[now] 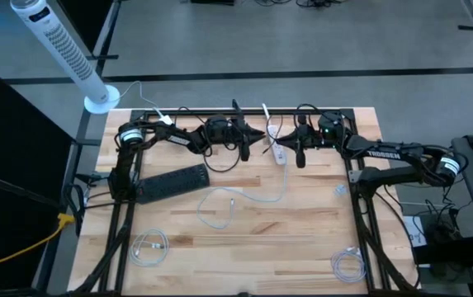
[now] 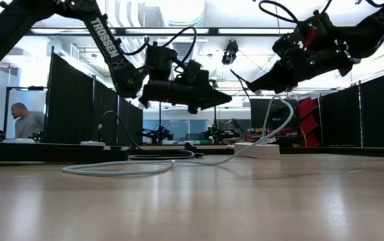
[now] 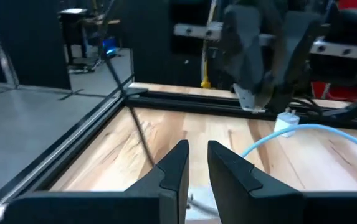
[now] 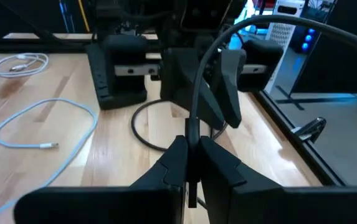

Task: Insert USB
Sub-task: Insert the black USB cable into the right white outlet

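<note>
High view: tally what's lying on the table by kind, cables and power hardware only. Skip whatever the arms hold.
White cables: 3 (coil near left, coil near right, loose loop mid-table)
Black power strip: 1
White charger block: 1
Total: 5

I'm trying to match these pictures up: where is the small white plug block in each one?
High view: the white plug block lies at the table's far middle.
Low view: on the tabletop, right of centre.
Left wrist view: right of centre, on the wood.
Right wrist view: not in it.
Shared landmark: the pale cable leaving it.
</note>
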Robot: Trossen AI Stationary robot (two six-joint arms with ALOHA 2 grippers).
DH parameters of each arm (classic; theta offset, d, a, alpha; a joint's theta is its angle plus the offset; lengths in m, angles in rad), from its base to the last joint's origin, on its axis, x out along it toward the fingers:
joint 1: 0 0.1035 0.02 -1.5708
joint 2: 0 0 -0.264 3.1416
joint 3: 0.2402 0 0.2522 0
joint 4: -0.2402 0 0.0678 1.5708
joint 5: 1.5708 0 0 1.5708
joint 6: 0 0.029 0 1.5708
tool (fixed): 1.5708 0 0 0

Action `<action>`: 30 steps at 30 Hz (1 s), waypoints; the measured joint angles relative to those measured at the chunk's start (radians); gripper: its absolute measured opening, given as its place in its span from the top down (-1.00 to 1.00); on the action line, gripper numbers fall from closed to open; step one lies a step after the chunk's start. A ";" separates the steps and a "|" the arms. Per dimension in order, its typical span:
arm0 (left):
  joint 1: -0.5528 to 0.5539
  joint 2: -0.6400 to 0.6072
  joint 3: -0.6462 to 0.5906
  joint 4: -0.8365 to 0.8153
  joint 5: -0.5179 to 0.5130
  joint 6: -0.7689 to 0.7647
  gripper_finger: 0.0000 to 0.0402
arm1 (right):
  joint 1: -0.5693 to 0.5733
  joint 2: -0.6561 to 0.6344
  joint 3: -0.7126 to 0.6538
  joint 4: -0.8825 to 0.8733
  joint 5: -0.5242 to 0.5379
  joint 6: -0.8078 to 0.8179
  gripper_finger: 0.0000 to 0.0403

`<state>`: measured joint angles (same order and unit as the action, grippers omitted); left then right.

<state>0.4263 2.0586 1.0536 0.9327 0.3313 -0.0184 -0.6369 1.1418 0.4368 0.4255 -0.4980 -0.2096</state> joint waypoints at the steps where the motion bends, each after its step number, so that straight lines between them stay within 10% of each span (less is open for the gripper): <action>1: 0.000 0.000 0.000 -0.002 0.001 0.009 0.76 | 0.000 0.005 0.004 0.003 0.000 0.000 0.92; 30: 0.004 -0.013 0.099 -0.183 0.082 0.039 0.74 | -0.001 0.120 0.067 0.026 0.024 0.014 0.92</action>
<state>0.4301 2.0460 1.1522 0.7499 0.4129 0.0209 -0.6383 1.2617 0.5041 0.4519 -0.4744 -0.1960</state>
